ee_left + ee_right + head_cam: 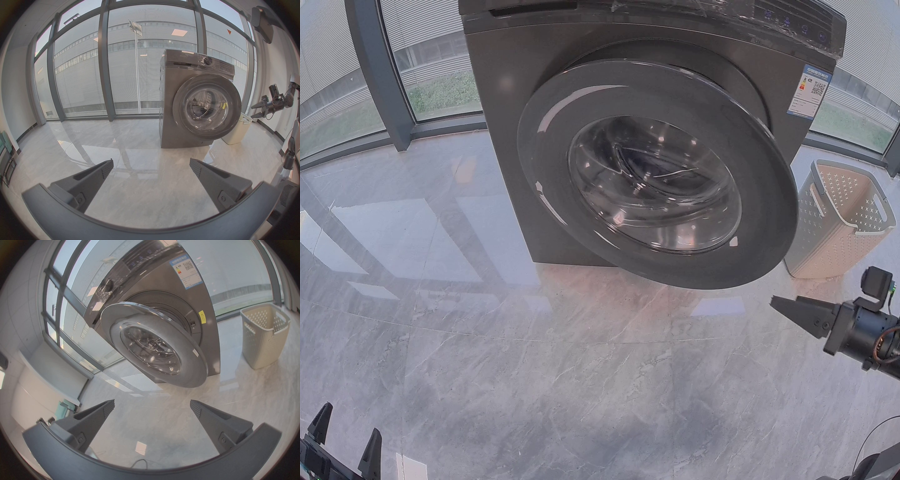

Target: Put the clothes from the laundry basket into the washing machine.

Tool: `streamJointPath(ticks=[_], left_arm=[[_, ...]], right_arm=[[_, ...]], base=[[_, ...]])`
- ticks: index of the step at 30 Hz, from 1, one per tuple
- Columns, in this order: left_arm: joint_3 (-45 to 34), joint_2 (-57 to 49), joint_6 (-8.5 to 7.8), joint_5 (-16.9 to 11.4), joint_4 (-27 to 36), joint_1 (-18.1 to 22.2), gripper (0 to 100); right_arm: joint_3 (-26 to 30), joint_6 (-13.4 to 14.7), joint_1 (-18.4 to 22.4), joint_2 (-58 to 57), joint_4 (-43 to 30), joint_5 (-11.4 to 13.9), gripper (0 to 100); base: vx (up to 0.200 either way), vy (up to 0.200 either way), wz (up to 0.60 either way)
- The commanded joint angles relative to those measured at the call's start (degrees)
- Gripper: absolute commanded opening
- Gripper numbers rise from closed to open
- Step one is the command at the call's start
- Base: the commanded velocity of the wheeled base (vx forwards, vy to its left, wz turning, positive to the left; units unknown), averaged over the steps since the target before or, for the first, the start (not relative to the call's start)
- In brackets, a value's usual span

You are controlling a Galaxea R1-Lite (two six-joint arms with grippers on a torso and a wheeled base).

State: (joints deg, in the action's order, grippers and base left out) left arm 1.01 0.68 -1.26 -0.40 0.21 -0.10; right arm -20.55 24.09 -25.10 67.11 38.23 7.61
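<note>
Cream perforated plastic: laundry basket (820,245), tall and narrow. Stood upright on the pale stone floor (581,375), mouth up, long axis vertical, near the right flank of the dark grey washing machine (503,119) with a strip of floor between. Showed no clothes above the rim; could not tell what lay deeper inside.

Lay ahead of the right gripper (151,404) and a little to its right, well apart. Fingers there spread wide, holding nothing. Right arm judged plainly the nearer; left gripper (151,162) sat low at the near left corner of the floor, far from the basket, fingers likewise wide and empty.

Judged that the coming move turned on the basket's upright mouth: entry from above, fingers pointed down into the opening, not in from the side through the walls.

Round door (653,184) hung open, hinged on the machine's left, its leaf swung out across the front. Drum mouth (170,307) open behind it on the side nearer the basket, so judged reachable from the right without crossing the door. Door's free edge close to the basket's rim in the head view: little room there. Broad open floor in front for the arm; window (434,94) close behind basket and machine.
</note>
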Motion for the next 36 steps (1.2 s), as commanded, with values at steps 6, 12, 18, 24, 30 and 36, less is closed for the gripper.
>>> streamJointPath(ticks=[6, 12, 18, 24, 30, 36], left_arm=[[-1.01, -0.59, 0.03, -0.04, -0.03, 0.1, 100], [-1.01, -0.59, 0.11, -0.04, -0.03, 0.01, 100], [-1.01, -0.59, 0.11, -0.04, -0.03, 0.01, 100], [-1.01, -0.59, 0.2, -0.04, -0.03, 0.01, 100], [-1.01, -0.59, 0.2, -0.04, -0.03, 0.1, 100], [-1.01, -0.59, 0.29, -0.13, -0.03, 0.01, 100]], right_arm=[[-6.6, 2.54, -3.64, 9.8, 1.94, -1.19, 100], [-8.54, 2.54, -3.64, 10.76, 2.02, -1.1, 100], [-9.86, 2.63, -3.99, 12.43, 2.11, -1.1, 100], [-16.27, 2.98, 0.05, 15.95, 2.9, -1.98, 100], [-19.44, 3.07, 2.51, 17.79, 7.56, -4.62, 100], [-18.56, 4.12, 2.95, 17.09, 10.2, -6.82, 100]], base=[[0.133, 0.0, 0.0], [0.2, 0.0, 0.0], [0.2, 0.0, 0.0], [0.2, 0.0, 0.0], [0.2, 0.0, 0.0], [0.067, 0.0, 0.0]])
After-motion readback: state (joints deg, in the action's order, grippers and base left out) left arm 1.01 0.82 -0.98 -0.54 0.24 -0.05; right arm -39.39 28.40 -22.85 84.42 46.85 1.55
